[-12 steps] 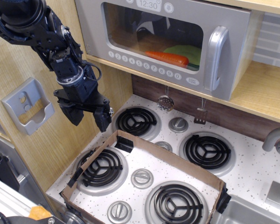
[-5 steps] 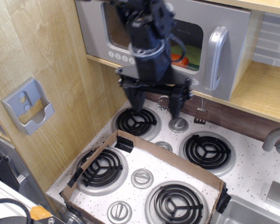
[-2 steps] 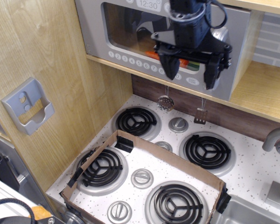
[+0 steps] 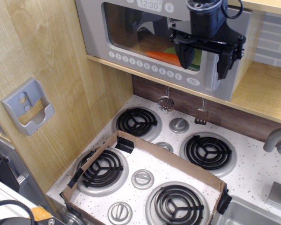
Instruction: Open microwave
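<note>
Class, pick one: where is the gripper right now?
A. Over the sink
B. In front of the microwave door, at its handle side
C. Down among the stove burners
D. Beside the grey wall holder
B: the gripper hangs open before the microwave, its fingers straddling the handle area.

I've got the black two-finger gripper [image 4: 207, 58] up high, wrist entering from the top edge; fingers [image 4: 185, 54] point down; jaws spread wide, nothing between them.
</note>
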Tool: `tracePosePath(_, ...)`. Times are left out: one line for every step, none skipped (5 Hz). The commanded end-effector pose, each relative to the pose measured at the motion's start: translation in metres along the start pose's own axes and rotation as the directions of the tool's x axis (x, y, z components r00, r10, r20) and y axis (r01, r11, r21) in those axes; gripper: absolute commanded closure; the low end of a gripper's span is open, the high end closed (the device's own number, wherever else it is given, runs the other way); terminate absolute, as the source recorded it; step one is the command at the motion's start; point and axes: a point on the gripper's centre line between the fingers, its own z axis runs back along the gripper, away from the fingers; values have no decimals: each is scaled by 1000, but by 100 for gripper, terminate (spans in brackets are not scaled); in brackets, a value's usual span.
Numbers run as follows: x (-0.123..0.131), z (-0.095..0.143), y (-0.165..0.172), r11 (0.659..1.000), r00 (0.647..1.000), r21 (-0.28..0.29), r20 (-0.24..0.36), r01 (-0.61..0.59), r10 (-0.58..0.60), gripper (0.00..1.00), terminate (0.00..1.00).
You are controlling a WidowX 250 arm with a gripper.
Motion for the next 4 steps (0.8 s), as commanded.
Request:
tracePosePath(19, 9, -2, 999, 998, -5, 57, 41, -41, 0, 0)
tracePosePath(20, 7, 0, 999, 998, -12, 53, 38, -37, 0, 0)
tracePosePath(19, 6, 0, 999, 999, -2, 29, 32, -32, 100, 0)
tracePosePath(10, 6, 1, 1000, 1000, -1, 29, -1, 2, 100, 0)
